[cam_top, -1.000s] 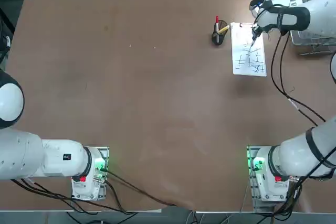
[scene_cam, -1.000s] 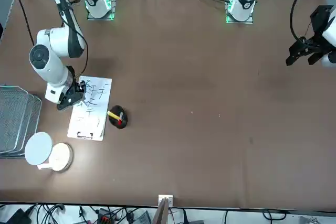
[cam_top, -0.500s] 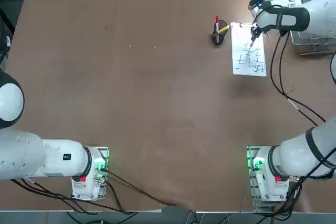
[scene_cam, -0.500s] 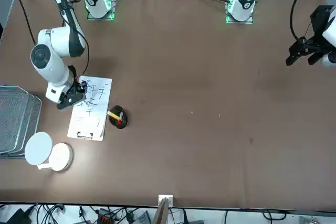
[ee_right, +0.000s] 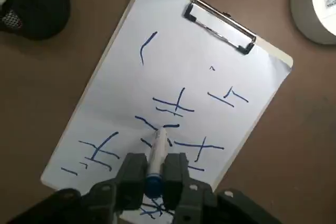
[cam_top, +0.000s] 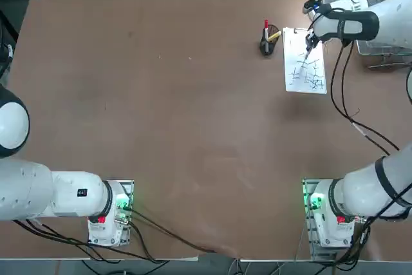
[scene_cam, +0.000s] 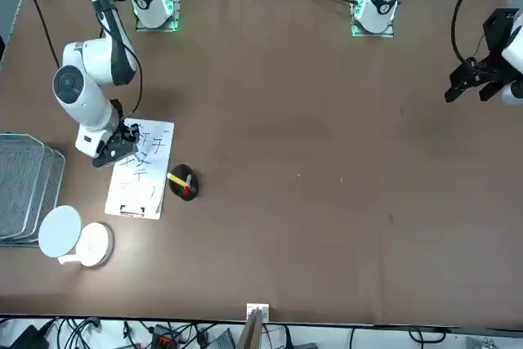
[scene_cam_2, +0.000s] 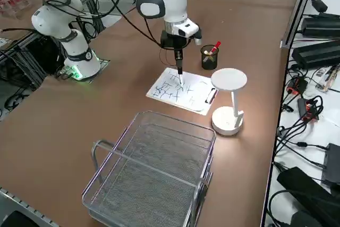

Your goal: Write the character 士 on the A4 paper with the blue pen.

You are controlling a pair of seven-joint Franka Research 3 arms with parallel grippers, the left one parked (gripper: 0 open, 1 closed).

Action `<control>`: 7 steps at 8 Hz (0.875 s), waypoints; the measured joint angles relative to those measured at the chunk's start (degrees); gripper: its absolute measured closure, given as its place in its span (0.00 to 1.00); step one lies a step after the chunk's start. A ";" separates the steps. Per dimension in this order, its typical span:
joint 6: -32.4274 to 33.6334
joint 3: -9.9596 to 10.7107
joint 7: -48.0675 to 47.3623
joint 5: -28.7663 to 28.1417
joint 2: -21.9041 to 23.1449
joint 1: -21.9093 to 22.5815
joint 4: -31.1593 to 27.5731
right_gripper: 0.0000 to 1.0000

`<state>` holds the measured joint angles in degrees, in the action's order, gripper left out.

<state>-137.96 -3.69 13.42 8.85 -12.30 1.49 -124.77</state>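
Right gripper (ee_right: 154, 167) pinching thin blue pen (ee_right: 155, 153), tip down on white clipped A4 paper (ee_right: 126, 66) near sheet's middle.
Fingers (ee_right: 132, 174) pressed together on pen barrel; paper lies at table's far right beside black pen cup (cam_top: 268, 43) w/ red-topped pen (scene_cam_2: 213, 49) & yellow marker (scene_cam: 176, 178). Several blue cross-like marks already on sheet; tip sits at a short fresh stroke, so char looks partly done, remaining strokes unclear. Vs. earlier frame: gripper & pen shifted slightly away from clip end of the sheet; paper, cup unmoved.

The right arm reaches far across the table, its hand (ee_right: 154, 169) pointing down with fingers clamped together.
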 joint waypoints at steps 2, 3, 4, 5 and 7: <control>0.01 -0.04 -0.03 0.00 0.64 0.00 -0.87 0.79; 0.07 -0.07 -0.04 0.00 0.98 0.00 -1.33 0.79; 0.21 -0.21 -0.04 0.00 1.24 0.00 -1.64 0.79; 0.43 -0.57 -0.47 0.00 1.45 0.01 -1.89 0.79; 1.02 -1.39 -1.68 0.00 1.59 0.01 -1.98 0.79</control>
<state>-136.94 -5.08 11.74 8.85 -10.70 1.49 -126.75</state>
